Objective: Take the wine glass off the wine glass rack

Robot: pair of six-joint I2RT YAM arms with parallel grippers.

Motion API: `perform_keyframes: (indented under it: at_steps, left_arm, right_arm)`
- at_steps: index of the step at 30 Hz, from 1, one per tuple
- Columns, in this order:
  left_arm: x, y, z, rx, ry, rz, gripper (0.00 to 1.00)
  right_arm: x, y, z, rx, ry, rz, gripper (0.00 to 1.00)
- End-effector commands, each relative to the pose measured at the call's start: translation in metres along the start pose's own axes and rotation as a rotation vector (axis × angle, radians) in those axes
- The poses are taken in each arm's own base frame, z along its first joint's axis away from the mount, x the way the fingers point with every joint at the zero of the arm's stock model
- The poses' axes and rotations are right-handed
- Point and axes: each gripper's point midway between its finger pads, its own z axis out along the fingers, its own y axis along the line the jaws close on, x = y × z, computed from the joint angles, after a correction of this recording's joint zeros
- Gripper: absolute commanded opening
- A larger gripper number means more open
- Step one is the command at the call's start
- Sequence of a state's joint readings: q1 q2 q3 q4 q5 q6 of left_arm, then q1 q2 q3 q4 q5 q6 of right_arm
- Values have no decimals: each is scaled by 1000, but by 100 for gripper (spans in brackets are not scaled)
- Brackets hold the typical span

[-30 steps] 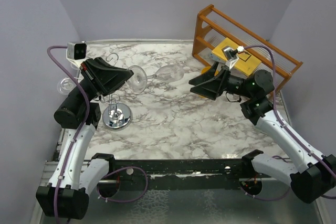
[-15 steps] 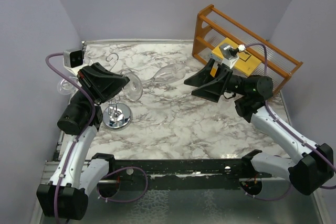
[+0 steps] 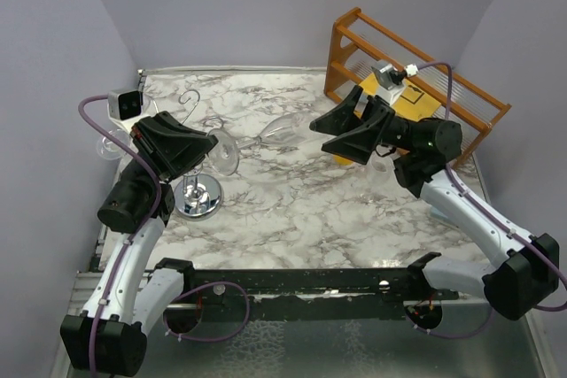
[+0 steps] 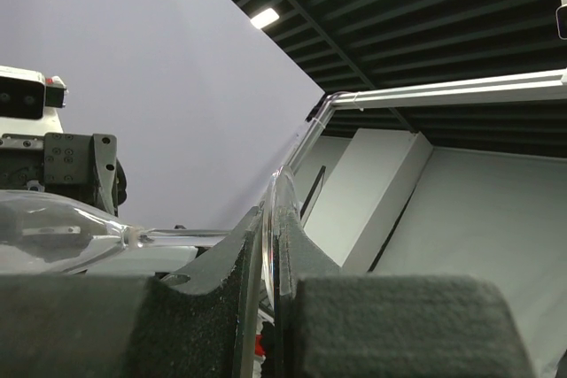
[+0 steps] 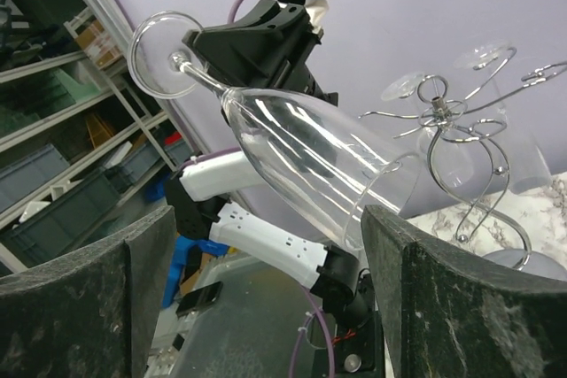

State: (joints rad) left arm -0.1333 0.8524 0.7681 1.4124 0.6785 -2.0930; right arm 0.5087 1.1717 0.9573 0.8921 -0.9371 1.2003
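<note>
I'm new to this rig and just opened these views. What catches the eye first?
A clear wine glass is held sideways above the marble table, its foot pinched by the left gripper. The right gripper, fingers spread wide, faces the bowl's mouth from the right. Beside the left gripper stands the silvery wine glass rack, another glass hanging at its left.

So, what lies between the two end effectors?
In the top view, the wine glass: foot gripped by the left end effector, bowl pointing at the open right end effector.
</note>
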Motion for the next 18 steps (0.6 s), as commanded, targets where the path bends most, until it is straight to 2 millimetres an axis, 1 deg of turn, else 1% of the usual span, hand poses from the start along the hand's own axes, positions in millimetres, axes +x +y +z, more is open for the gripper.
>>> perform_keyframes:
  at_steps: [1, 4, 7, 10, 13, 16, 18]
  left_arm:
    - [-2, -21, 0, 59, -31, -149, 0]
    - [-4, -17, -2, 55, -46, -165, 0]
    - [-9, -14, -3, 53, -65, -183, 0]
    - [-12, -11, -3, 51, -78, -201, 0]
    - [-14, -10, -4, 58, -85, -216, 0]
    - [-16, -7, -6, 62, -99, -230, 0]
    - [-17, -6, -7, 66, -105, -233, 0]
  right_arm:
    - [-8, 12, 8, -74, -19, -27, 80]
    - [-7, 24, 10, -133, -21, -27, 67]
    - [-6, 35, 11, -172, -26, -24, 63]
    - [-7, 46, 11, -207, -35, -24, 52]
    - [-9, 57, 12, -235, -39, -33, 47]
    - [-10, 66, 11, -258, -46, -44, 37]
    - [-11, 71, 9, -271, -56, -51, 27]
